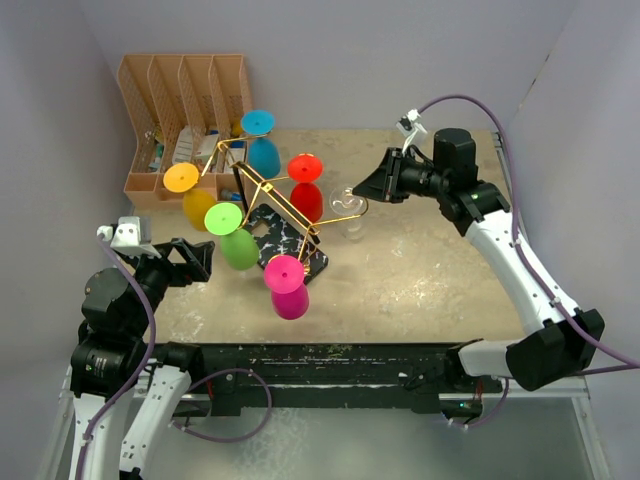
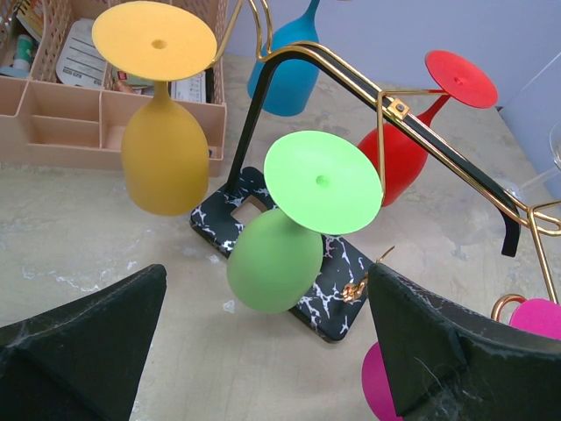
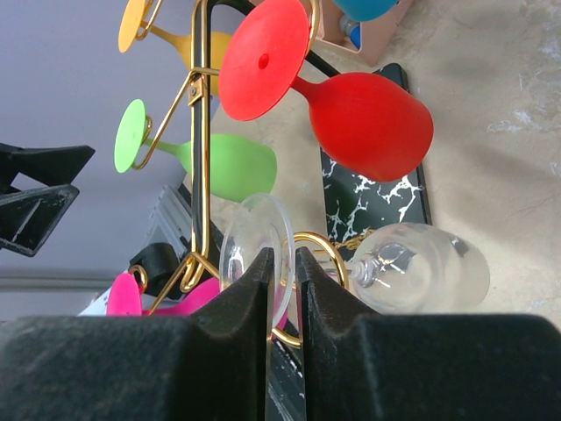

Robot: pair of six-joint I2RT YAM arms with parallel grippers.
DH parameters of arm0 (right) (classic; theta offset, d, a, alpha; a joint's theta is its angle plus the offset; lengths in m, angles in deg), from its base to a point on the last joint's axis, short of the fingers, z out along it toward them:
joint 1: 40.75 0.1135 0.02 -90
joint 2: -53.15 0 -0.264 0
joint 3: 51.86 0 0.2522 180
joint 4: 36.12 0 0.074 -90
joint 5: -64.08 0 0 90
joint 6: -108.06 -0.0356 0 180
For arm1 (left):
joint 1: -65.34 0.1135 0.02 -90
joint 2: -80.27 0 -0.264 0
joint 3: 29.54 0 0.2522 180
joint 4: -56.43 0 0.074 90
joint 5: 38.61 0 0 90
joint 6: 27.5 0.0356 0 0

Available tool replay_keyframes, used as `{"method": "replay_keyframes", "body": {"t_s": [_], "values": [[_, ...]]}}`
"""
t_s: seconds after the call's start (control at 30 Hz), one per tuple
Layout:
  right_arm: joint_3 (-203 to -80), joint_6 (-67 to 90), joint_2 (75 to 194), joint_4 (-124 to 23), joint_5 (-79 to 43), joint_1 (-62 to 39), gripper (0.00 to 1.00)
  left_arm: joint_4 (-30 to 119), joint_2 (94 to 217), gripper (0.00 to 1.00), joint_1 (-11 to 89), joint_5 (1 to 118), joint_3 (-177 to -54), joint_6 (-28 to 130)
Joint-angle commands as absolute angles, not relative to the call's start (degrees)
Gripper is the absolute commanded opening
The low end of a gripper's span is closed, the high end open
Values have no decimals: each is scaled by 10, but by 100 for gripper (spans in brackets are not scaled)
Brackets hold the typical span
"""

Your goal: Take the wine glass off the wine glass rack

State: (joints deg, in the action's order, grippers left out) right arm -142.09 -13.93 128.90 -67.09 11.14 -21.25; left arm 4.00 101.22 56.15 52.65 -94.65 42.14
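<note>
The wine glass rack (image 1: pixel 272 195) is a gold wire stand on a black marble-look base (image 1: pixel 300 250) at mid-table. A clear wine glass (image 1: pixel 352 212) hangs upside down from its right scroll arm. In the right wrist view its bowl (image 3: pixel 421 267) lies right of my fingers and its round foot (image 3: pixel 250 237) sits against the gold loop. My right gripper (image 3: pixel 282 259) is nearly closed around the rim of that foot; it also shows from above (image 1: pixel 362 190). My left gripper (image 1: pixel 195 262) is open and empty, left of the rack, with the green glass (image 2: pixel 276 263) just ahead of it (image 2: pixel 267 274).
Yellow (image 1: pixel 195 200), blue (image 1: pixel 262 150), red (image 1: pixel 305 190), green (image 1: pixel 235 240) and pink (image 1: pixel 288 290) glasses hang from the other arms. An orange-brown slotted organiser (image 1: pixel 185 105) stands at the back left. The table's near edge lies just below the pink glass.
</note>
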Motion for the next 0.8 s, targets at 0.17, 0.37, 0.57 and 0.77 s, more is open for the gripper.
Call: {"method": "replay_keyframes", "body": {"t_s": [0.17,0.37,0.57,0.77], "values": [[-1418,-154,1265,-647,164,-205,24,66,1015,99,558,529,-945,423],[-1415,-156,1264,-645,169,-205,24,66,1015,99,558,529,-945,423],[-1415,-158,1269,-646,170,-205,5,66,1015,99,558,528,-945,423],[-1408,-184,1256,-653,130,-205,0,66,1015,99,558,528,-945,423]]}}
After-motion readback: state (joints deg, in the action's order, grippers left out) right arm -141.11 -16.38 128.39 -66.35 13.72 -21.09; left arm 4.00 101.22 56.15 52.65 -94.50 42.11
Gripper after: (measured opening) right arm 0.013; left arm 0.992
